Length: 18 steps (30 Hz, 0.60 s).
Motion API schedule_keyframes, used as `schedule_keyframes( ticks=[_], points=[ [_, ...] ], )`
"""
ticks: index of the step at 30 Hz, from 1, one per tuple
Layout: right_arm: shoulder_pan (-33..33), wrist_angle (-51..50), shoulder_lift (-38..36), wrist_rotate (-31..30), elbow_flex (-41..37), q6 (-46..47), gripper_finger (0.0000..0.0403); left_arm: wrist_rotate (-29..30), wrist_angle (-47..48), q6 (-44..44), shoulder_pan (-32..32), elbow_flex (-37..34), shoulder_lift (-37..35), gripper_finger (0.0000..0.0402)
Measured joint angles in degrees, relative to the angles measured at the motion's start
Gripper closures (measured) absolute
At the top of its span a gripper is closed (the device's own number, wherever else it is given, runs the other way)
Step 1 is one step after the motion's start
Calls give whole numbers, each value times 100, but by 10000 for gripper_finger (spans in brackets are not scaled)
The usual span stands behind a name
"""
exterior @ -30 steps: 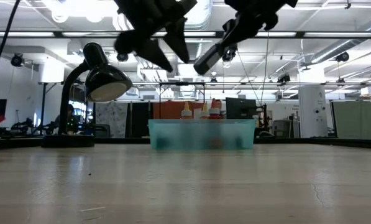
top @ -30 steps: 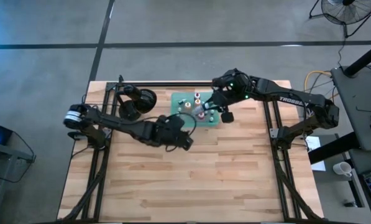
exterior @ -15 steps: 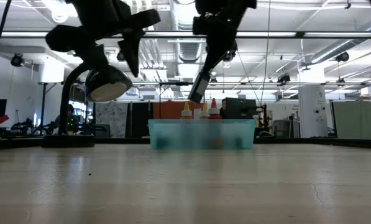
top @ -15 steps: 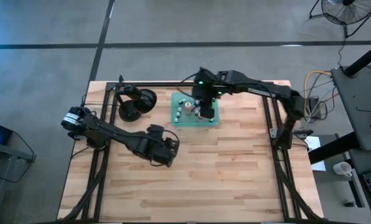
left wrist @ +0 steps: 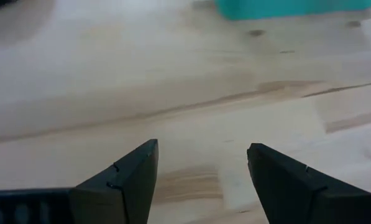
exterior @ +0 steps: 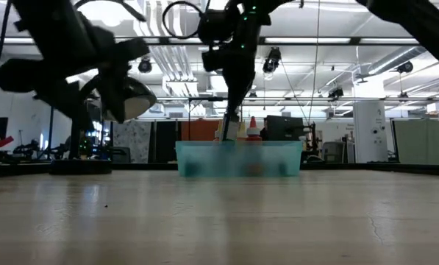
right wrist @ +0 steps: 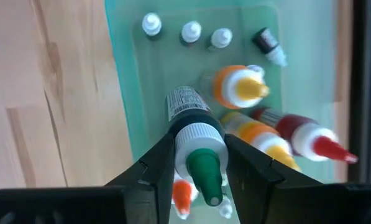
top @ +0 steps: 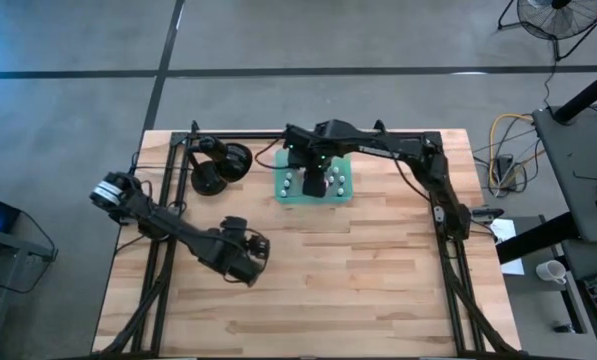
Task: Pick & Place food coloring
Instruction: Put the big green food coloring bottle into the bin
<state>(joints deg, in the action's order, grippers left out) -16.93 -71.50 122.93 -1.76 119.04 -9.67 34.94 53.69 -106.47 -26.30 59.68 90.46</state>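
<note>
1. The tabletop (top: 308, 280) is pale butcher-block wood, planks running across, framed by dark metal rails along the back and both sides.
2. A black desk lamp (top: 216, 167) stands at the back of the tabletop on the left, just beside the translucent green tray (top: 343, 195), which sits at back centre.
3. Beyond the tabletop the floor is grey concrete crossed by dark seams; in the low view the room runs deep, with ceiling strip lights, ducts and white cabinets far behind.
4. The right tool (right wrist: 201, 165) hangs directly over the tray and is clamped on a green food coloring bottle (right wrist: 196, 144) — white collar, green nozzle, printed label on its body.
5. In the low view that bottle (exterior: 232, 125) points steeply down, its lower end at about the level of the bottles already standing in the tray.
6. Inside the tray stand an orange-yellow bottle (right wrist: 241, 86) and a second orange one (right wrist: 258, 134), with a red bottle (right wrist: 309, 138) beside them, all just beside the held green one.
7. Three small white round pieces (right wrist: 190, 31) sit in a row along one wall of the tray, with a dark-bodied, white-capped piece (right wrist: 267, 43) near them.
8. The left tool (left wrist: 201, 168) is well apart from the tray, over bare wood toward the front left — its fingers (left wrist: 126, 180) spread wide with nothing between them.
</note>
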Motion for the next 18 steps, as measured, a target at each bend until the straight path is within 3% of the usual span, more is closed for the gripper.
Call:
schedule_keyframes(
  ticks=[10, 18],
  points=[
    [81, -11, 385, 9, -26, 132, 290, 0, -681, -273, -155, -1107, -555, 182],
    [131, 36, 665, 214, -30, 61, 251, 62, -1005, -221, -155, -1853, -1194, 182]
  ],
)
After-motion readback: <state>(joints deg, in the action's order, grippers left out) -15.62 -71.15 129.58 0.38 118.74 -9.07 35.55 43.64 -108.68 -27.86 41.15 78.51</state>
